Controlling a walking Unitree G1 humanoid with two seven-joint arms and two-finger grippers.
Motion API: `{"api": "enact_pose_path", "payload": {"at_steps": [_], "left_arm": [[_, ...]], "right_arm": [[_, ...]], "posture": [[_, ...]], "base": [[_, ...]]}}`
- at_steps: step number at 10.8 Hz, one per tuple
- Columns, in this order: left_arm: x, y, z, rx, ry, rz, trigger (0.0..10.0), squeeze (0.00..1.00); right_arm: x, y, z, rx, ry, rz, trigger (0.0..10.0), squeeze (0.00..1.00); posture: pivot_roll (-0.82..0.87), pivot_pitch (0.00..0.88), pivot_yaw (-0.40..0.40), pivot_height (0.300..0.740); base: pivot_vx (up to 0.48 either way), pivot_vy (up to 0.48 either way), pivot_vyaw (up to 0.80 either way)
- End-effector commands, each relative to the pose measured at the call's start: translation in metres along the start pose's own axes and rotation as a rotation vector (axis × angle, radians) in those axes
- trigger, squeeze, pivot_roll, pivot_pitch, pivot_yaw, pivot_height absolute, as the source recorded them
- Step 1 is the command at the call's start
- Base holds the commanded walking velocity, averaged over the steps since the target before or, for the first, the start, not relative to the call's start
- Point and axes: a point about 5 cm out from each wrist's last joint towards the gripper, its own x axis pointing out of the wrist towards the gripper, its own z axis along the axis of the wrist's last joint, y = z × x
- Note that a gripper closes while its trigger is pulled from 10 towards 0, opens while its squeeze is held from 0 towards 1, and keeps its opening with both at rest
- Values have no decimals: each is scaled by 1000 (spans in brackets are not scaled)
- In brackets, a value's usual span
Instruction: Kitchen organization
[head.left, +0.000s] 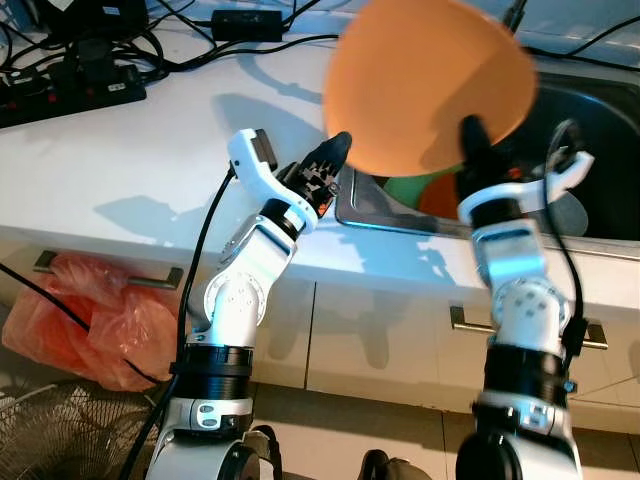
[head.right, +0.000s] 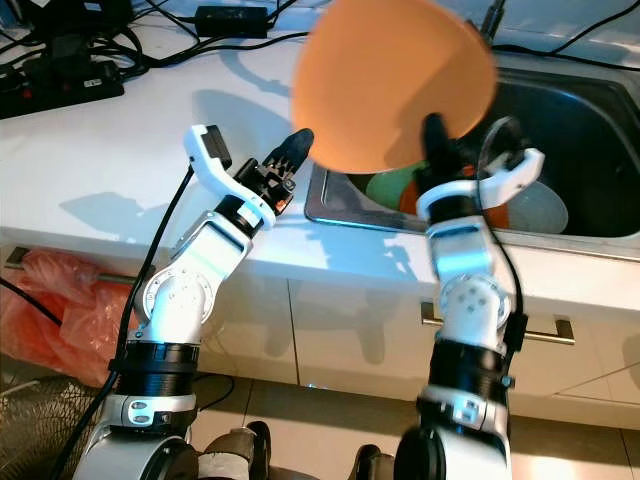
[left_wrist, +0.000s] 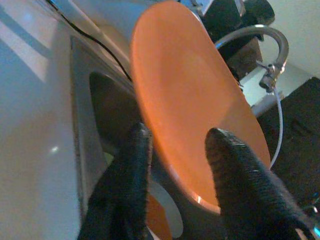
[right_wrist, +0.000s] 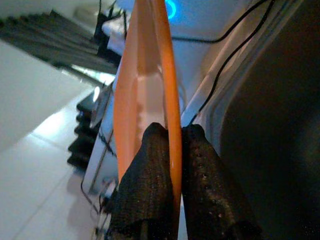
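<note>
A large orange plate (head.left: 425, 80) is held up on edge above the sink's left rim. My right gripper (head.left: 472, 140) is shut on its lower edge, with one finger on each face of the plate (right_wrist: 167, 100). My left gripper (head.left: 335, 155) stands open just left of the plate, its fingertips (left_wrist: 135, 150) close to the plate's rim but apart from it. The steel sink (head.left: 600, 130) lies behind the plate. Inside it are a green item (head.right: 385, 187), an orange dish and a clear bowl (head.right: 540, 208).
A white countertop (head.left: 120, 160) runs left of the sink, with black cables and a power strip (head.left: 70, 95) at its back. Cabinet drawers with metal handles (head.left: 470, 322) are below. An orange plastic bag (head.left: 90, 315) hangs from a drawer handle at the left. A faucet (left_wrist: 267, 47) rises behind the sink.
</note>
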Motion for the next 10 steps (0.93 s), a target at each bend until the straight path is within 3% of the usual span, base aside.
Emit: {"api": "enact_pose_path", "payload": {"at_steps": [1,2,5,7,8,9,10], "left_arm": [[4,-12,-3,23,4,-43,10000,0],[5,-13,-4,26,9,-45,10000,0],[5,-14,-9,157,46,-43,10000,0],[3,-12,-13,271,81,-32,10000,0],[3,-12,-16,292,96,-35,10000,0],[2,-14,-22,372,128,-49,10000,0],[2,-14,-24,418,146,-51,10000,0]], "right_arm": [[6,11,16,23,-73,48,0,0],[9,13,21,30,-91,52,0,0],[14,8,35,-6,-149,11,0,0],[14,4,44,-149,-165,1,0,0],[14,1,48,-156,-176,-17,0,0],[14,-5,56,-274,-197,-52,4549,0],[15,-9,59,-348,-196,-74,10000,0]], "posture": [[190,150,1,740],[190,150,1,740],[194,149,-1,740],[193,149,0,740],[190,149,1,740],[189,149,2,740],[190,148,0,740]], "base": [[0,0,0],[0,0,0],[0,0,0],[0,0,0],[0,0,0],[0,0,0],[0,0,0]]}}
